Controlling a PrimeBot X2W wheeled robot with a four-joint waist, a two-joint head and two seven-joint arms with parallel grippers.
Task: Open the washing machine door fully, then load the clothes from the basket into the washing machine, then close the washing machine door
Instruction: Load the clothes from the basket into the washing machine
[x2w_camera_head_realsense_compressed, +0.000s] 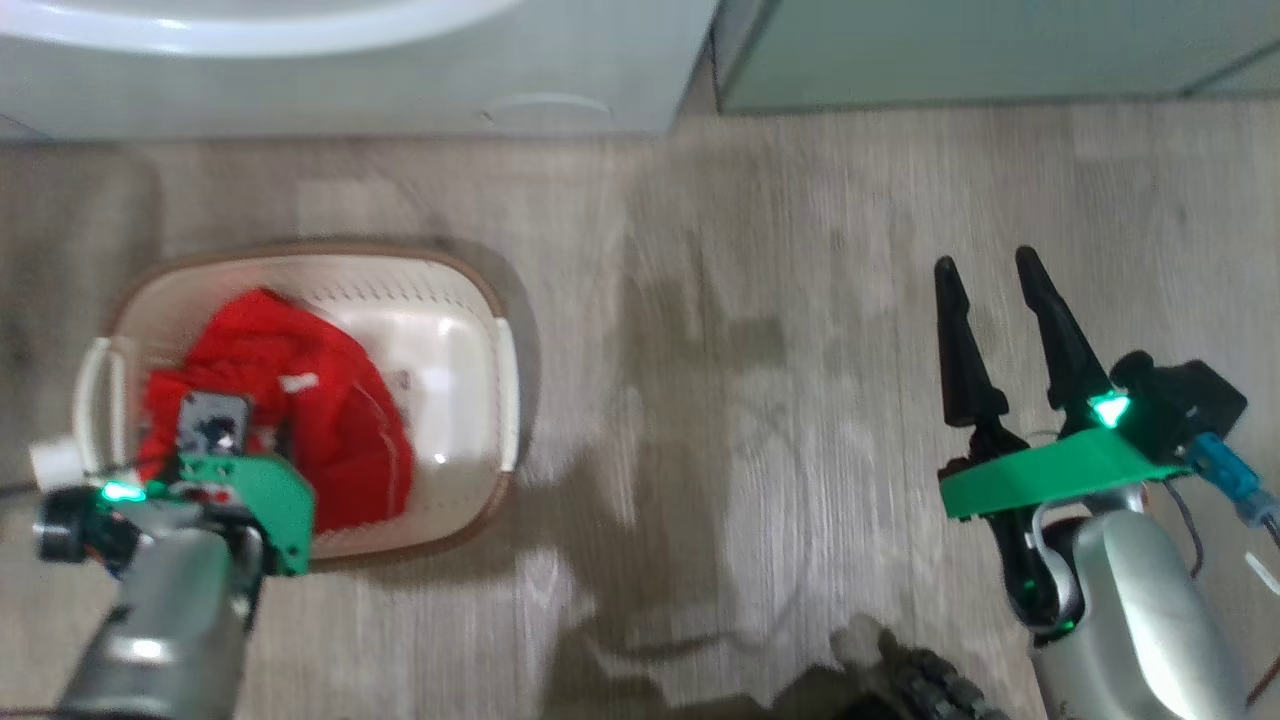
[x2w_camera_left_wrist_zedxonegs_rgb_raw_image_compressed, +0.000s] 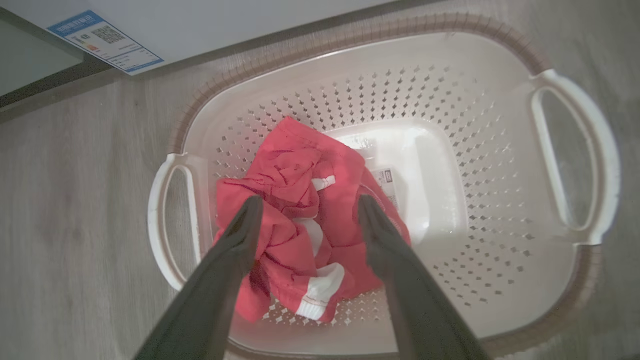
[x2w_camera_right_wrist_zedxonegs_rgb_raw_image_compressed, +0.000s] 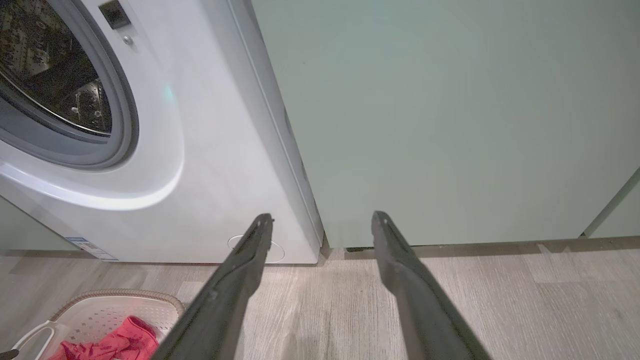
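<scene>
The cream basket (x2w_camera_head_realsense_compressed: 470, 300) (x2w_camera_left_wrist_zedxonegs_rgb_raw_image_compressed: 500, 150) (x2w_camera_right_wrist_zedxonegs_rgb_raw_image_compressed: 100, 305) sits on the floor before the white washing machine (x2w_camera_head_realsense_compressed: 400, 90) (x2w_camera_right_wrist_zedxonegs_rgb_raw_image_compressed: 200, 175). Red clothes (x2w_camera_head_realsense_compressed: 320, 400) (x2w_camera_left_wrist_zedxonegs_rgb_raw_image_compressed: 295, 210) (x2w_camera_right_wrist_zedxonegs_rgb_raw_image_compressed: 115, 342) with white trim lie bunched in its left half. My left gripper (x2w_camera_left_wrist_zedxonegs_rgb_raw_image_compressed: 307, 205) hangs open just above them, a finger on each side of the pile, nothing held. Over bare floor to the right my right gripper (x2w_camera_head_realsense_compressed: 985, 270) (x2w_camera_right_wrist_zedxonegs_rgb_raw_image_compressed: 320, 220) stands open and empty. The machine's grey seal and steel drum (x2w_camera_right_wrist_zedxonegs_rgb_raw_image_compressed: 45, 75) stand uncovered. The door is out of view.
Pale green cabinets (x2w_camera_head_realsense_compressed: 950, 50) (x2w_camera_right_wrist_zedxonegs_rgb_raw_image_compressed: 450, 125) stand right of the machine. A small round white panel (x2w_camera_head_realsense_compressed: 545, 108) (x2w_camera_right_wrist_zedxonegs_rgb_raw_image_compressed: 256, 248) sits low on the machine front. A blue label sticker (x2w_camera_left_wrist_zedxonegs_rgb_raw_image_compressed: 105, 40) shows on the machine. Wood-look floor (x2w_camera_head_realsense_compressed: 750, 350) lies between basket and right arm.
</scene>
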